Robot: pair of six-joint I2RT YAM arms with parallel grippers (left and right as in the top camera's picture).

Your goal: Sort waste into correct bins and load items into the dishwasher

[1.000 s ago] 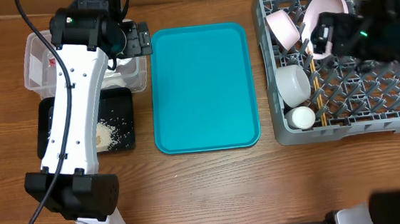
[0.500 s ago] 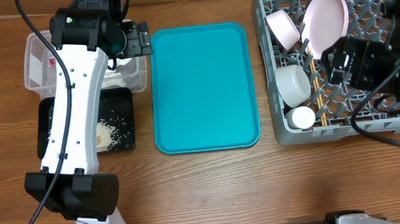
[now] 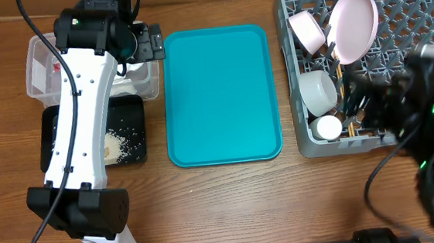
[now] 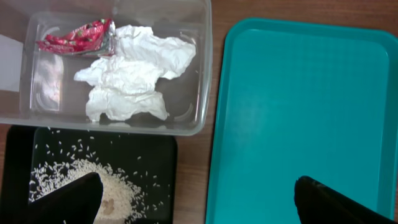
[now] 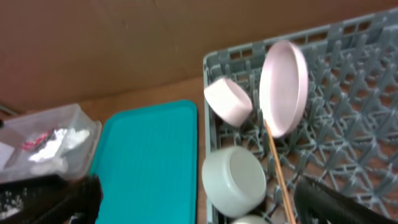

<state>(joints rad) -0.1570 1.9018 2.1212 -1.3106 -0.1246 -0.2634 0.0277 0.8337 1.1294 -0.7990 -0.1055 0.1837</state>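
The grey dish rack (image 3: 398,53) holds the pale pink plate (image 3: 351,24) on edge, a pale pink bowl, a white bowl (image 3: 307,30) (image 3: 315,90), the small cup (image 3: 327,128) and the chopsticks (image 3: 342,88). My right gripper (image 5: 199,205) is open and empty, pulled back above the rack's front; in the overhead view it is a blur (image 3: 371,105). My left gripper (image 4: 196,202) is open and empty over the gap between the black tray (image 4: 155,162) and the teal tray. The clear tub (image 4: 205,74) holds the red wrapper (image 4: 78,36) and the napkins (image 4: 130,74). Rice (image 4: 93,180) lies in the black tray.
The large teal tray (image 3: 219,94) lies bare between the bins and the rack. The left arm (image 3: 84,109) stretches over the tub and the black tray. A brown cardboard wall (image 5: 124,37) stands behind the table.
My right arm has drawn back from the plate toward the table's front right. The plate stays standing in the rack. The left arm has not moved.
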